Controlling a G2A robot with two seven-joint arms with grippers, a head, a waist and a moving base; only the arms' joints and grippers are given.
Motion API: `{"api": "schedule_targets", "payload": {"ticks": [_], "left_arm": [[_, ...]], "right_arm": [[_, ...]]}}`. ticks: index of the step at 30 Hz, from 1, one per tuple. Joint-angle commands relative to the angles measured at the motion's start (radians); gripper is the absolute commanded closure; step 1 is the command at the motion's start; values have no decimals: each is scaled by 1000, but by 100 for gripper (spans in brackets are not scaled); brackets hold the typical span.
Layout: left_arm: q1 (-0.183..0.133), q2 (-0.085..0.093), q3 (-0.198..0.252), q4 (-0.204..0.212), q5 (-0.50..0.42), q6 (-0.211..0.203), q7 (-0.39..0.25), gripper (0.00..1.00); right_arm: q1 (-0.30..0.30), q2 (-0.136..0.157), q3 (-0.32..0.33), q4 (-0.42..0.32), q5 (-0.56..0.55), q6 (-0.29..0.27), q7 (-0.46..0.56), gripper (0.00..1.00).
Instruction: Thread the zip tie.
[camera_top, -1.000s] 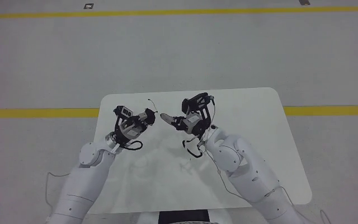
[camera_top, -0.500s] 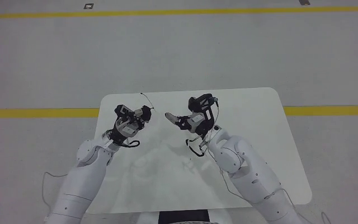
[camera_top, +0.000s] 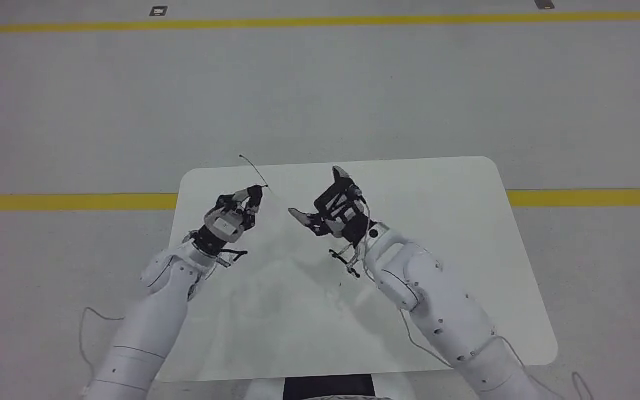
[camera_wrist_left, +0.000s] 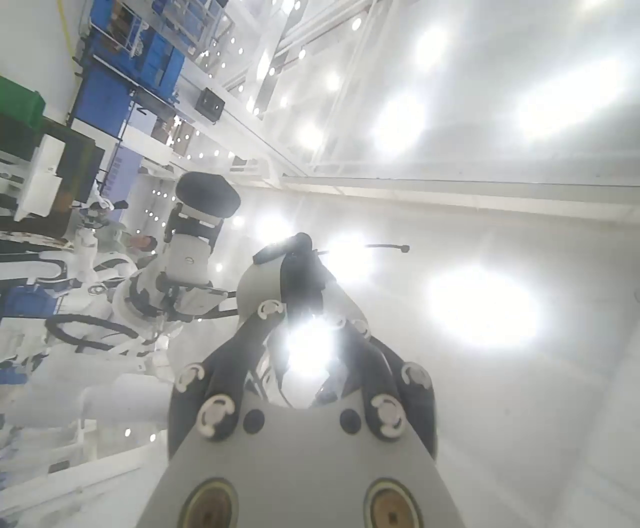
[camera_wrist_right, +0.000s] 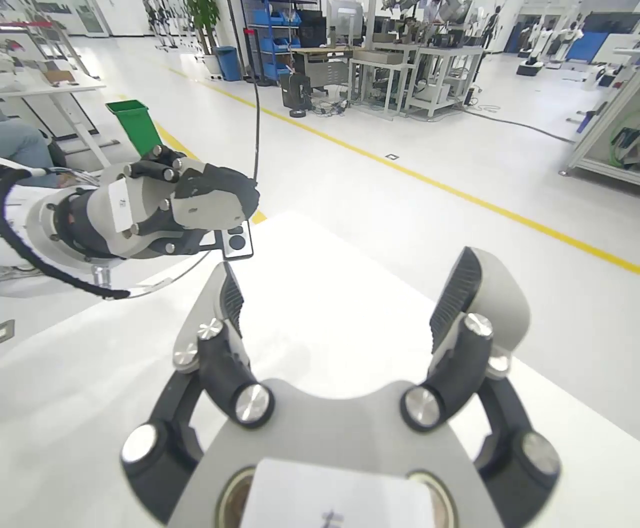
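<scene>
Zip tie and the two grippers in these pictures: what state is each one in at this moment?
zip tie: clamped at one end, the rest sticking out as a single free strand, not looped.
left gripper: shut on the zip tie.
right gripper: open, empty, apart from the zip tie.

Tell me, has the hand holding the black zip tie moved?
Yes. The left hand has shifted toward the table's far edge, carrying the zip tie with it.
</scene>
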Motion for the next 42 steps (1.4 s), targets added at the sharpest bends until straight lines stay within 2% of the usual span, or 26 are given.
{"api": "schedule_targets", "payload": {"ticks": [1,4,11,14,21,23,29,32,36,37,38,39,40,42], "left_arm": [[0,0,0,0,0,0,0,100],[1,-1,3,-4,-4,0,13,100],[14,-7,9,-6,-169,114,62,100],[11,-5,6,-9,-132,102,69,100],[11,-5,7,-10,-133,101,73,100],[15,-8,14,-18,-159,118,95,100],[35,-10,15,-40,-304,222,130,100],[47,-8,30,-54,-347,222,156,100],[56,-9,35,-58,-347,222,158,100],[56,-9,35,-58,-347,222,158,100],[56,-9,35,-58,-347,222,158,100],[56,-9,35,-58,-347,222,158,100],[56,-9,35,-58,-347,222,158,100],[56,-9,35,-58,-347,222,158,100]], "right_arm": [[0,0,0,0,1,0,1,0],[0,0,0,0,1,0,1,0],[11,-6,-13,17,-27,-13,-43,0],[8,-9,-11,27,3,3,-56,0],[8,-9,-11,27,3,3,-56,0],[6,-10,-11,26,2,5,-62,0],[6,-13,-31,22,-73,5,-78,0],[12,-16,-42,26,-110,5,-92,0],[19,-21,-51,32,-124,8,-107,0],[20,-22,-54,33,-126,8,-110,11],[23,-23,-58,35,-129,7,-112,45],[27,-25,-63,38,-135,5,-113,53],[29,-27,-66,41,-136,7,-114,55],[35,-30,-74,49,-140,6,-116,67]]}}
